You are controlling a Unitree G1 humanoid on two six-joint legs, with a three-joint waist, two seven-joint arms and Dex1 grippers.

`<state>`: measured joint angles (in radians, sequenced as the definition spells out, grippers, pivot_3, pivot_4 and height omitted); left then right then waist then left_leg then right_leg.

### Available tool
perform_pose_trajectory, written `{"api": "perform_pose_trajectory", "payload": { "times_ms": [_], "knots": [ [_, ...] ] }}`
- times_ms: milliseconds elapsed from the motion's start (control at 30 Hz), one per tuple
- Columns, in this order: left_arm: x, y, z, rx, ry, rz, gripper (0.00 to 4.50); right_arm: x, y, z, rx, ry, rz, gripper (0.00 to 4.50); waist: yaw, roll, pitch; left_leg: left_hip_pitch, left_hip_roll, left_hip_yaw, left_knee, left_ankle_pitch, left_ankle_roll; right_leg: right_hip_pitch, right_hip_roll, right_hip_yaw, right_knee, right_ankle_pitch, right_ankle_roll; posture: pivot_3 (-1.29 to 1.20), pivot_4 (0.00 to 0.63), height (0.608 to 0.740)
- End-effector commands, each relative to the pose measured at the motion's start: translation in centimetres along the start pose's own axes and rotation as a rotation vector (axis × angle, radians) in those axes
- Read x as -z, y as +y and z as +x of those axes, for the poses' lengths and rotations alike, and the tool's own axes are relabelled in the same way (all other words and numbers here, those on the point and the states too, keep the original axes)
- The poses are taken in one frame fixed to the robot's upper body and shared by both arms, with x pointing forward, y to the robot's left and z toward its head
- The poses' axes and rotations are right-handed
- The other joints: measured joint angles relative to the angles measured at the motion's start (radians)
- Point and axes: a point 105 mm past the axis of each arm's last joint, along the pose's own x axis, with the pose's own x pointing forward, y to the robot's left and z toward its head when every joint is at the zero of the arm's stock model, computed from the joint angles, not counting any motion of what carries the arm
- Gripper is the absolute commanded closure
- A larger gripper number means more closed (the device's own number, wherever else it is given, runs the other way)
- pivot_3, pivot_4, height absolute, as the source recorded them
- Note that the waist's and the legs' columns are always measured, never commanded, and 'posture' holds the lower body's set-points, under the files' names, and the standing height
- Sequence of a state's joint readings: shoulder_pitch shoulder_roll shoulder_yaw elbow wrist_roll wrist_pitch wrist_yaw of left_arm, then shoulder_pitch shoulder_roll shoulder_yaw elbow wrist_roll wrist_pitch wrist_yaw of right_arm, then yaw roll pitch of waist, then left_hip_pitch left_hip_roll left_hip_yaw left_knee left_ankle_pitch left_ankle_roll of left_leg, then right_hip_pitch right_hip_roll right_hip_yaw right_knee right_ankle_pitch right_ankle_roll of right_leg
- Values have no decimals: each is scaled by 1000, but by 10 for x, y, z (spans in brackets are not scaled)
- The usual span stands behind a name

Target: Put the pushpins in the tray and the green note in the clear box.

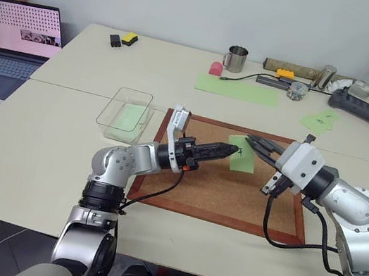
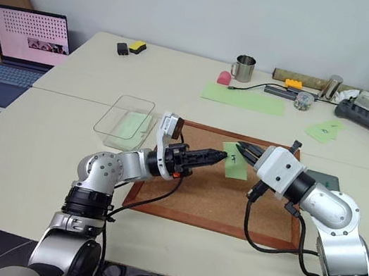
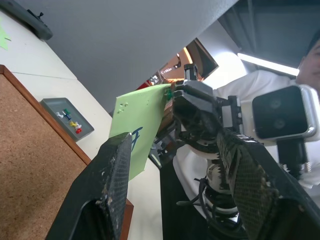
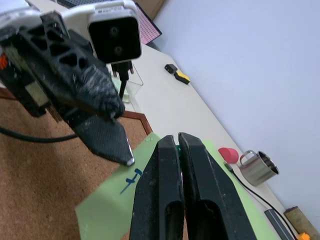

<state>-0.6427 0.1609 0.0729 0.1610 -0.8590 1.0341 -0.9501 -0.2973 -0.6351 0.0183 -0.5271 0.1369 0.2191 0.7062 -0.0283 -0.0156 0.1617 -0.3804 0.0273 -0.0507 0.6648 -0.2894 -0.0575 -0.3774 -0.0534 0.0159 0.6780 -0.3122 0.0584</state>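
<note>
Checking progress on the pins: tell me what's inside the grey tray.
The grey tray holds a few pushpins, with white, green, yellow and red heads, clustered near its middle. None of it is hidden behind the green note.

Office or lab workspace: pale counter against bare white wall, open laptop, power strip, steel mug, cork board, cables.

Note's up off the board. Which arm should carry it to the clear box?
Probably left. The left gripper is open right at the green note, and the clear box lies on its side of the corkboard. The right gripper, shut on the note's corner, would have to cross over.
</note>
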Motion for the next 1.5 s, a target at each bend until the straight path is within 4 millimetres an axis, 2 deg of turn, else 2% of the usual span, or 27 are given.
{"api": "perform_pose_trajectory", "payload": {
  "times_ms": [33,233,467,600,900,1033,1233,1267,1333,1500],
  "knots": [
    [-4,-5,12,40,15,77,1620,-25,-7,1,34,-82,-23,4500,0,0,0,0,0,0,0,0,0,0,0,0,0,0,0,0,150,740],
    [-6,-2,16,37,12,101,1620,-27,-7,1,42,-78,0,4500,0,0,0,0,0,0,0,-1,2,0,0,0,0,0,0,0,150,740],
    [-6,5,-4,-15,36,133,1620,-25,-17,-9,79,-53,9,4500,0,0,0,0,0,0,0,-2,3,0,0,0,0,0,0,0,150,740],
    [-9,3,-7,-12,47,161,1620,-23,-17,-12,78,-43,13,4500,0,0,0,0,0,0,0,-2,3,0,0,0,0,0,0,0,150,740],
    [-13,0,3,27,37,187,1620,-31,-7,-4,64,-80,46,4500,0,0,0,0,0,0,0,-2,3,0,0,0,0,0,0,0,150,740],
    [-9,-3,13,57,42,188,1620,-35,2,2,52,-107,76,4500,0,0,0,0,0,0,0,-2,3,0,0,0,0,0,0,0,150,740],
    [-8,-3,18,58,39,194,1620,-37,5,6,55,-123,95,4500,0,0,0,0,0,0,0,-2,3,-1,0,0,0,0,0,0,150,740],
    [-8,-2,18,46,37,199,1906,-37,5,7,55,-121,97,4500,0,0,0,0,0,0,0,-2,3,0,0,0,0,0,0,0,150,740],
    [-9,1,17,30,30,201,2043,-36,5,6,57,-116,98,4500,0,0,0,0,0,0,0,-2,3,0,0,0,0,0,0,0,150,740],
    [-7,0,15,31,33,194,3049,-32,3,4,65,-101,100,4500,0,0,0,0,0,0,0,-2,3,0,0,0,0,0,0,0,150,740]
  ]
}}
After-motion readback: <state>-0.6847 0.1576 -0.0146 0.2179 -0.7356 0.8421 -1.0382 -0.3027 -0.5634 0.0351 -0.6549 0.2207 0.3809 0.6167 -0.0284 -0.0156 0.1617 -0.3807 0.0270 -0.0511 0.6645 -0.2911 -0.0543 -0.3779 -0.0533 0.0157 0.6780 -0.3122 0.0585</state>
